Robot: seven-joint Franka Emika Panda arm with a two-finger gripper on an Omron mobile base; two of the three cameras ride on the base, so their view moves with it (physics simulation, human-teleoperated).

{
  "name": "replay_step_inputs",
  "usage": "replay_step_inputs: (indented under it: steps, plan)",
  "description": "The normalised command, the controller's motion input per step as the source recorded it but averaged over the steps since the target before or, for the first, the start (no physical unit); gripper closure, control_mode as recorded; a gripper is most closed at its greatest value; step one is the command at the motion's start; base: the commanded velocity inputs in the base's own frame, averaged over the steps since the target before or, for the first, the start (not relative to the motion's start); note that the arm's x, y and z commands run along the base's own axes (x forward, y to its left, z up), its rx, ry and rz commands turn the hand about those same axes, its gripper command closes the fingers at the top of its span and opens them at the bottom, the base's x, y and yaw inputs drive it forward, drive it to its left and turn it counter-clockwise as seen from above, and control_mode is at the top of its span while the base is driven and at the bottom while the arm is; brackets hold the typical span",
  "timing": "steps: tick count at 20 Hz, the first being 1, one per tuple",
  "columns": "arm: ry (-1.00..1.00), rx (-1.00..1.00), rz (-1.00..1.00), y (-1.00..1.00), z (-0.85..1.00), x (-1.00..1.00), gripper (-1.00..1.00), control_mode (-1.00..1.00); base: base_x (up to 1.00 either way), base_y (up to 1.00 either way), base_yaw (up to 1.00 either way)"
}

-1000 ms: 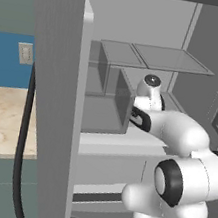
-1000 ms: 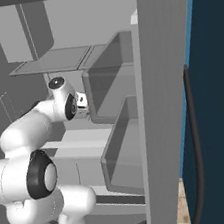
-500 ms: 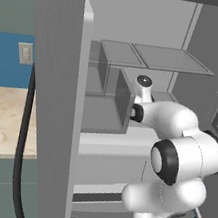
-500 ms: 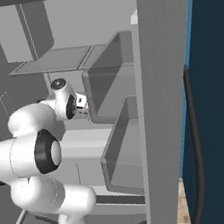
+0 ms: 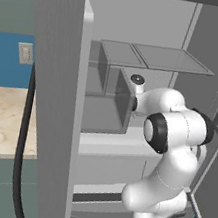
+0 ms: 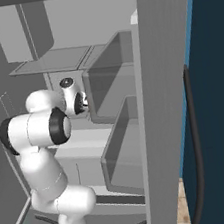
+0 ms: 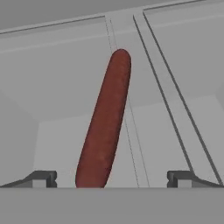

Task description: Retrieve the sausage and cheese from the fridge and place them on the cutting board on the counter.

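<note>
The sausage [image 7: 105, 127] is lying flat on the grey floor of a shelf inside the fridge [image 5: 57, 97], and the hand view is looking right down its length. The near end sits down by the fingertips [image 7: 41, 178] and the far end points away toward the back wall, leaning a bit to the right.

Looks-wise it's a plain dark red-brown link, smooth skin, rounded ends, roughly the same thickness all the way along. No label, no casing twist that I can make out.

My guess on handling: light, a bit squishy, and probably slick and prone to rolling since it's basically a cylinder on a smooth shelf. Pinching near an end would likely let it pivot or squirt out. I'd go for the middle of the link, closing across its width, with the fingers coming down on either side so it can't roll off.

The jaws are spread wide with nothing in them, and the near end of the sausage sits between the two tips, closer to the left one in that view. From the base views the arm is reaching into the open fridge at shelf height, with the gripper [image 6: 82, 102] partly hidden behind the door-side bins.
</note>
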Motion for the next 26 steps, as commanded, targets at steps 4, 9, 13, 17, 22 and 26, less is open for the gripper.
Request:
replay_step_inputs:
  steps: [4, 9, 13, 17, 22, 26]
  plan:
    - [0.07, 0.0, -0.07, 0.01, -0.07, 0.55, -1.0, -1.0, 0.0, 0.0, 0.0]
    - [0.08, 0.0, -0.07, 0.0, -0.09, 0.54, -1.0, -1.0, 0.0, 0.0, 0.0]
    - [0.09, 0.0, -0.05, -0.01, -0.32, 0.31, -1.0, -1.0, 0.0, 0.0, 0.0]
    - [0.02, 0.0, -0.01, -0.06, -0.68, 0.0, 1.0, -1.0, 0.0, 0.0, 0.0]
    - [0.0, 0.0, 0.0, -0.04, -0.32, 0.0, 1.0, -1.0, 0.0, 0.0, 0.0]
    - [0.0, 0.0, 0.0, 0.0, 0.0, 0.0, 1.0, -1.0, 0.0, 0.0, 0.0]
